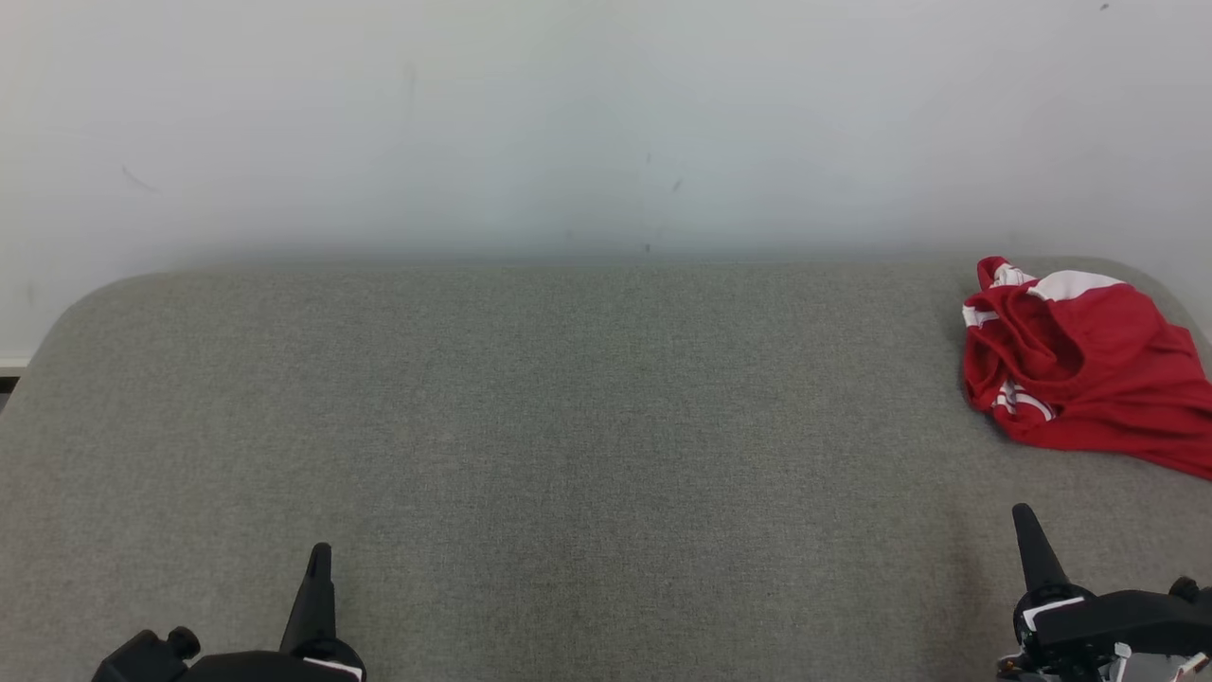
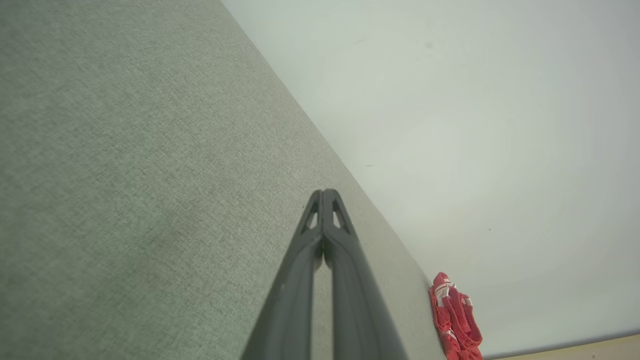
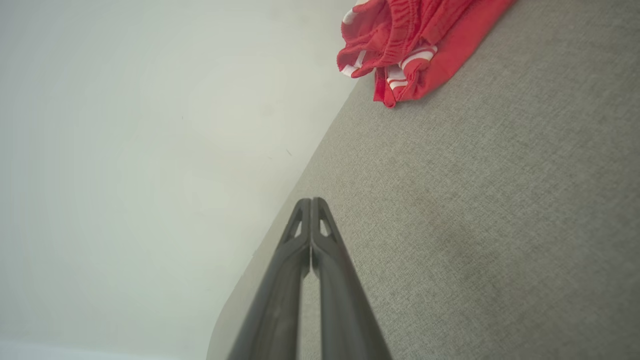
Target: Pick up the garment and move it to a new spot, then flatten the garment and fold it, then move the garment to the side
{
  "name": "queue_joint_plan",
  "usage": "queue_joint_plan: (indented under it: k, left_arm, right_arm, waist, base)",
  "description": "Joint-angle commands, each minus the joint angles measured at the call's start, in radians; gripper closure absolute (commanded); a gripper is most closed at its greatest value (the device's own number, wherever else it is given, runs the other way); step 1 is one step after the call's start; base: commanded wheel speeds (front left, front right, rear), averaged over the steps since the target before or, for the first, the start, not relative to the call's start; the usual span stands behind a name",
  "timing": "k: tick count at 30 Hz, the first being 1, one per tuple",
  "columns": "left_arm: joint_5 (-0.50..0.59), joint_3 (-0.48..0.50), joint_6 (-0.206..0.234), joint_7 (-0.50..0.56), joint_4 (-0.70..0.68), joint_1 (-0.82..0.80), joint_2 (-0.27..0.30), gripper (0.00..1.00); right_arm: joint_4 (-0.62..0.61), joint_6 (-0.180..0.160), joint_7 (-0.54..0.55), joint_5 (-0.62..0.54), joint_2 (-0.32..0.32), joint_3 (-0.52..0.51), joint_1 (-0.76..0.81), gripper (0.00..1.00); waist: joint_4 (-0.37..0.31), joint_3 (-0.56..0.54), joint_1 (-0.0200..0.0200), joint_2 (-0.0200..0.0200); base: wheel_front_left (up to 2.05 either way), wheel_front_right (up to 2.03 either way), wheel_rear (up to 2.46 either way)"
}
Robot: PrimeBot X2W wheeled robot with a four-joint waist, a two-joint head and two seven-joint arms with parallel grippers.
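The garment, red with white stripes, lies at the far right corner of the table, close to the far edge where the wall rises behind it. It is bunched: layers overlap loosely, a banded opening faces left, and a flatter panel trails toward the near right. This position at the side matches the location the task names last, but the heap shows no squared fold, so the fabric's condition does not match a folded result. The left gripper sits at the near left edge and the right gripper at the near right edge, both pointing away from the robot. In each wrist view the two fingers are pressed together tip to tip and grasp nothing. Both are well apart from the garment, though the right one is the nearer. This parked posture keeps the arms off the work surface and the head view unobstructed. Open room: the centre and left of the table are bare grey fabric, wide enough, by judgement, for spreading. Edges: the far corners are rounded. The garment's right side runs out of the head view, so any overhang past the table's right edge cannot be determined.
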Motion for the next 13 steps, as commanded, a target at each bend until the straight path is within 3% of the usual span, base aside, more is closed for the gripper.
queue_joint_plan:
  k: [1,13]
  left_arm:
    - [-0.027,0.008,-0.012,0.003,-0.003,-0.022,-0.003,1.00]
    - [-0.138,0.019,-0.041,0.008,0.016,-0.041,-0.026,1.00]
  right_arm:
    - [-0.007,-0.001,0.010,0.033,-0.002,-0.010,-0.019,1.00]
    - [0.003,-0.001,0.055,0.152,-0.002,-0.037,-0.039,1.00]
  waist:
    - [0.000,0.001,-0.0001,-0.0001]
    - [-0.003,0.006,-0.0001,-0.0001]
  base:
    - [0.00,0.00,0.00]
    - [0.00,0.00,0.00]
